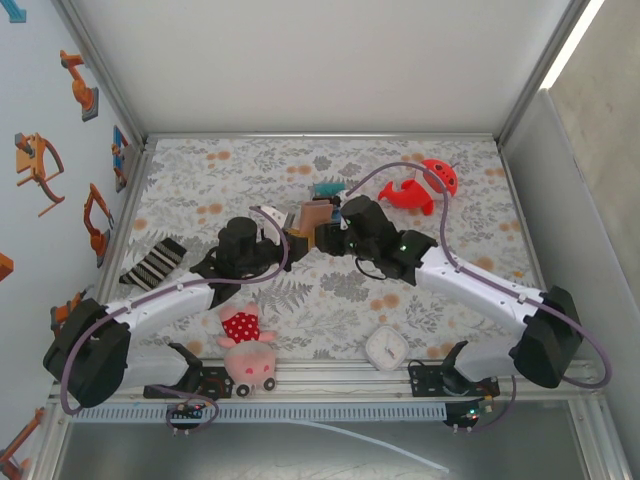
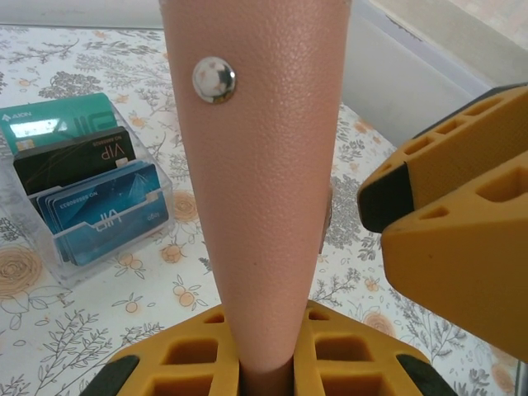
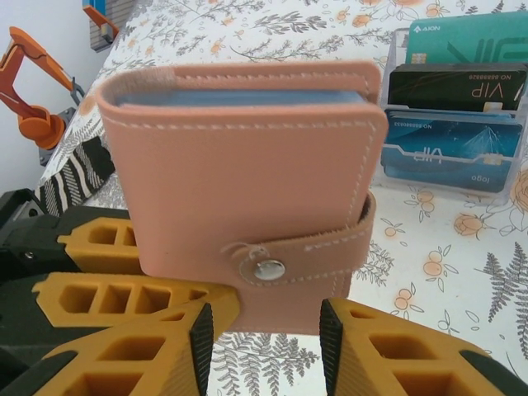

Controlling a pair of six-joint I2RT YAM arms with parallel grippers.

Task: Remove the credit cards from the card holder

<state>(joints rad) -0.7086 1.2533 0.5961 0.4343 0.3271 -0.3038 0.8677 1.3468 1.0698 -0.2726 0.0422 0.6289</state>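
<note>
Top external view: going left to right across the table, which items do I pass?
striped cloth → pink plush toy → card holder → white clock → red toy

The card holder [image 3: 247,181] is held upright above mid-table with little room around it. The left gripper [image 2: 264,371] clamps its lower edge, and the right gripper [image 3: 264,338], fingers parted, crowds its snap face, so both those sides are taken. A clear card rack [image 1: 325,190] stands just behind the card holder and blocks the far side. A red toy [image 1: 420,185] lies beyond it to the right, and a striped cloth [image 1: 155,262] lies well apart on its left. On its near side, a plush toy [image 1: 243,345] and a white clock [image 1: 385,347] sit by the table [image 1: 200,180] edge. The space above the card holder is open.
</note>
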